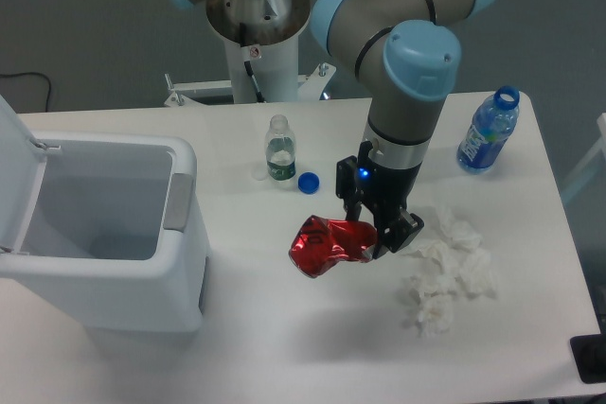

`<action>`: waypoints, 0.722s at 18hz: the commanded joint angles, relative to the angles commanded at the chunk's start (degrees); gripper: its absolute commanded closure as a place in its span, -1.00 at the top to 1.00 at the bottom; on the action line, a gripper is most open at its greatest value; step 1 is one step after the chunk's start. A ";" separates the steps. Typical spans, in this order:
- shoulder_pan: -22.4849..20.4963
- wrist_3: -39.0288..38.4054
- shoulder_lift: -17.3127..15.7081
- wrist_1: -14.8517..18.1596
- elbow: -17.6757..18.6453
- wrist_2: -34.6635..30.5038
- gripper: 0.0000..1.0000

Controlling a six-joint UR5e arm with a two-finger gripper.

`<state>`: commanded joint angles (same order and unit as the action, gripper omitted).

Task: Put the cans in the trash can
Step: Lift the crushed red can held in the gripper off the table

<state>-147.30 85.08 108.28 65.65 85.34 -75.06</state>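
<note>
The gripper gripped the crushed red can by its edge, well right of the open white trash can.

Trash can far left; can mid-table, seemingly raised; tissue wads right; bottles behind.

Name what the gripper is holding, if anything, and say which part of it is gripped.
The gripper holds the crushed red can, clamped on its right end.

A white table stands before a dark grey wall.
</note>
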 joint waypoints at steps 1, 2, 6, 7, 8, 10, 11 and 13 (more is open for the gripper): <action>-0.09 0.00 0.00 0.00 0.09 0.09 0.04; -0.09 -0.17 -0.09 0.00 0.00 0.17 0.04; 0.00 -0.44 -0.17 0.09 0.44 0.35 0.04; 0.00 -1.05 -0.26 0.09 0.27 0.35 0.04; 0.00 -2.27 -0.79 0.09 0.09 0.35 0.04; 0.17 -4.65 -1.23 -0.09 -0.09 1.75 0.03; 0.35 -5.88 -1.32 -0.17 -0.09 3.06 0.03; 0.44 -8.34 -1.93 -0.35 -0.17 4.65 0.03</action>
<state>-146.87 76.74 106.35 65.30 85.17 -70.41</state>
